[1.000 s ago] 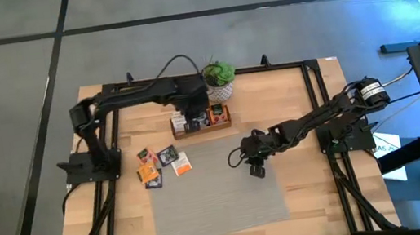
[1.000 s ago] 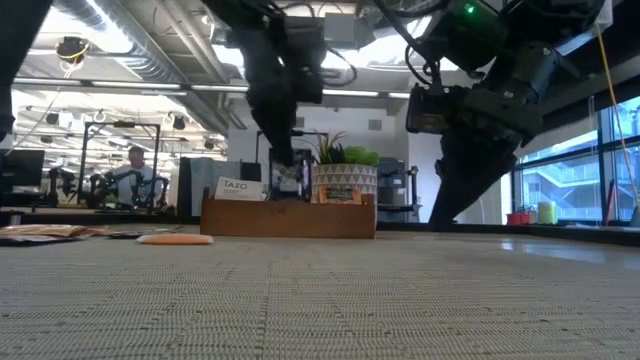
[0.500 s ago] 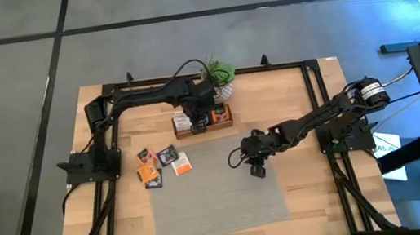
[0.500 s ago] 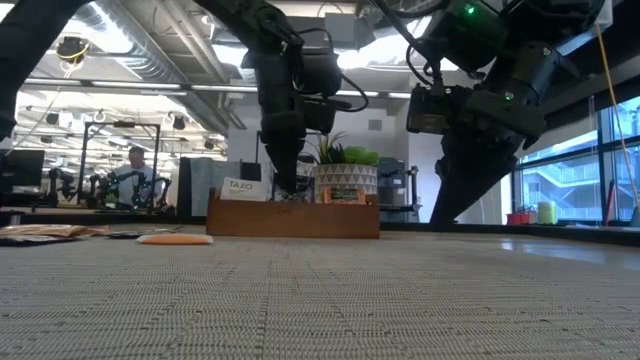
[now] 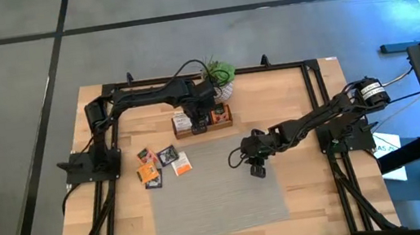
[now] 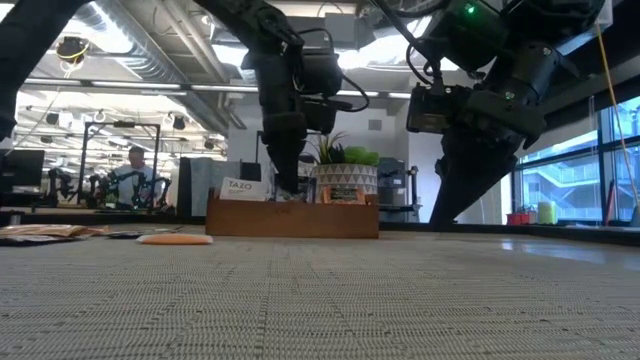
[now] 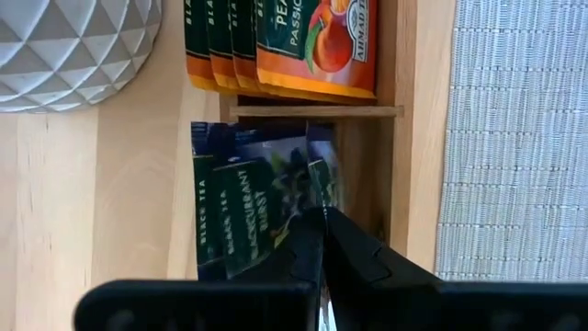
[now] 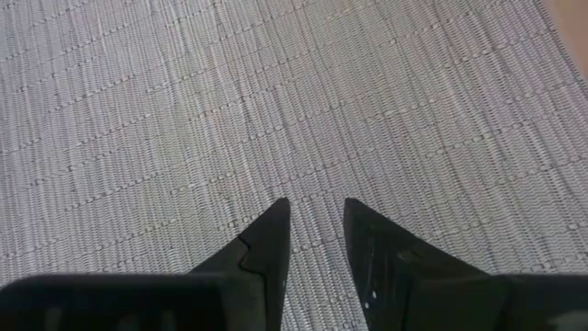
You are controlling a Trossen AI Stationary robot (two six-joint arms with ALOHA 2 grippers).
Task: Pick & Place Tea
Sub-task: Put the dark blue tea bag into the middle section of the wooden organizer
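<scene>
The wooden tray (image 5: pixel 204 131) stands near the table's far edge. It holds orange packets (image 7: pixel 312 46) in one compartment and dark green-black tea packets (image 7: pixel 230 221) in the middle one. My left gripper (image 7: pixel 322 213) points steeply down into that middle compartment, shut on a dark packet (image 7: pixel 308 175). More tea packets (image 5: pixel 159 162) lie flat at the grey mat's far left corner, partly on the mat. My right gripper (image 8: pixel 317 216) hangs open just above the mat, with nothing between its fingers. My left gripper pinches the upper edge (image 7: pixel 319 204) of a dark tea packet between its two fingertips. The fingers come from above, pointing steeply down. The packet hangs below them inside the tray's middle compartment, against the other dark packets; its lower end is hidden.
A potted plant (image 5: pixel 219 83) in a white faceted pot (image 7: pixel 64 46) stands right behind the tray. White packets (image 6: pixel 240 187) fill the tray's left compartment. Black frame rails run along the table's sides. A person sits far off in the room (image 6: pixel 133 170).
My left gripper has come down with the dark packet and shifted a little toward the table's right, lowering it into the tray's middle compartment. For the last half second it has moved only slightly. My right gripper has not moved.
</scene>
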